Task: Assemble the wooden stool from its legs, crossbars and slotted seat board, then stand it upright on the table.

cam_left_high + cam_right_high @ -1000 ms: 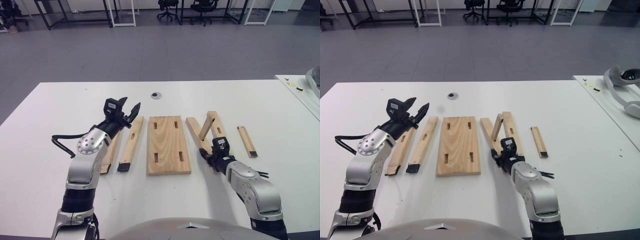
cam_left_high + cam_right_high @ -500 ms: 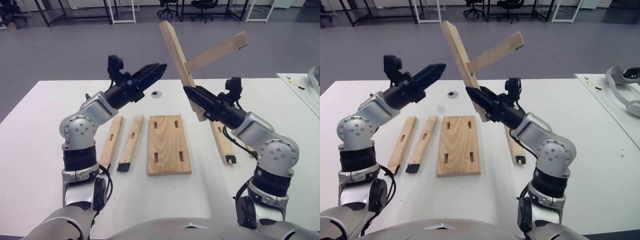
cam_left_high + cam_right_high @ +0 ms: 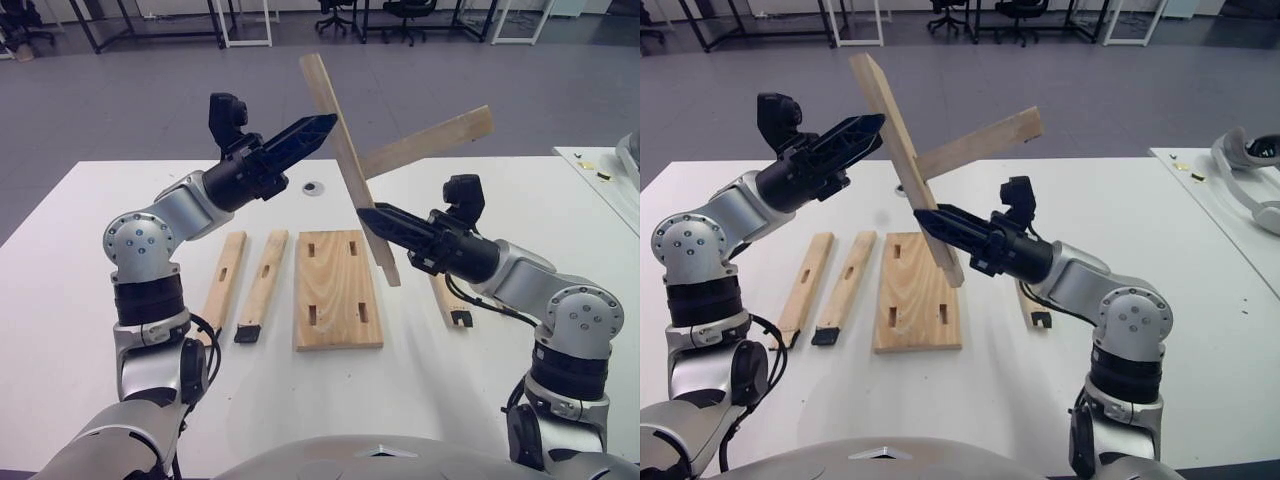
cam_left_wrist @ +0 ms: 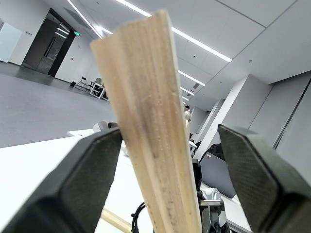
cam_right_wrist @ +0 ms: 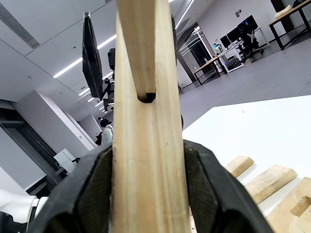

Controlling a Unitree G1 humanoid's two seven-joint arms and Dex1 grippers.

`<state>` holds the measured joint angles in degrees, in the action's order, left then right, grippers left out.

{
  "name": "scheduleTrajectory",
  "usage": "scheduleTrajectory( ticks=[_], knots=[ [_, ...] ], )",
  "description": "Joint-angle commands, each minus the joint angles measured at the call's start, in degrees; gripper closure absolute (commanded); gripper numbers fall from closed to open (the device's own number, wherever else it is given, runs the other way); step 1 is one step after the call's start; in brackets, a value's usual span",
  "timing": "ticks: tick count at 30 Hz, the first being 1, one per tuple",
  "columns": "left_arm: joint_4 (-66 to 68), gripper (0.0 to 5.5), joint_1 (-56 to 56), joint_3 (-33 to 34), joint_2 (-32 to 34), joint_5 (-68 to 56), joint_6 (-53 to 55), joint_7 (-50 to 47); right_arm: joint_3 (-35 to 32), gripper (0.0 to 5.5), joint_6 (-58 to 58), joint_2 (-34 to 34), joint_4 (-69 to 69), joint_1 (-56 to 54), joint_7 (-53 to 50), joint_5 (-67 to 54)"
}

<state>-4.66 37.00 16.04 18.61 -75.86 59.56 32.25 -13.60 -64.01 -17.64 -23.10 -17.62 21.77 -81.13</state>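
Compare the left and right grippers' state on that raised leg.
Left gripper is open, straddling the raised leg at its upper part with gaps on both sides. The right gripper is shut on the leg, lower down. Left sits higher, right lower. Both are on the same leg, up off the table.

Pale, matt bare-wood leg; smooth white table.

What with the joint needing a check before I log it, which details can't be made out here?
Joint depth: the held leg hides how far the crossbar enters its slot, both eye views.
Left gripper: whether its fingers touch the leg is unclear, left wrist view.
Leg on the table: far half hidden behind the right arm, eye views.
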Motion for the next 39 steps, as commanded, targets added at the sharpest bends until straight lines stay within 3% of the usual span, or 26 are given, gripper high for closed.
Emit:
scheduleTrajectory(
  ticks=[1,10,17,18,27,33,39],
  knots=[
    [0.3,2.09,0.8,0.2,1.0,-1.1,0.5,-0.3,1.8,3.44,0.2,-3.2,0.5,1.4,0.6,1.3],
    [0.2,3.37,-1.0,-1.5,2.3,0.2,1.2,1.1,4.5,3.44,0.9,-9.0,0.1,1.9,7.1,2.2],
    [-1.9,3.38,-3.4,-3.9,2.9,0.4,2.3,1.6,5.3,3.44,1.5,-9.6,0.0,1.8,7.6,1.3],
    [-2.0,3.0,-3.5,-4.0,2.9,0.4,2.2,1.5,5.4,3.44,1.5,-9.6,0.0,1.9,7.6,1.2],
    [-0.7,1.62,-3.2,-4.4,3.7,0.4,3.3,1.6,6.6,3.44,1.0,-11.0,-0.2,2.8,9.3,1.3],
    [-0.6,1.62,-2.7,-5.0,5.1,-0.1,4.9,4.0,9.1,3.44,-0.9,-13.8,0.7,3.4,13.1,2.6],
    [-1.8,2.66,-3.6,-4.9,5.8,-1.7,6.4,6.5,9.4,3.44,-1.1,-15.0,1.5,3.0,14.7,2.6]
  ],
)
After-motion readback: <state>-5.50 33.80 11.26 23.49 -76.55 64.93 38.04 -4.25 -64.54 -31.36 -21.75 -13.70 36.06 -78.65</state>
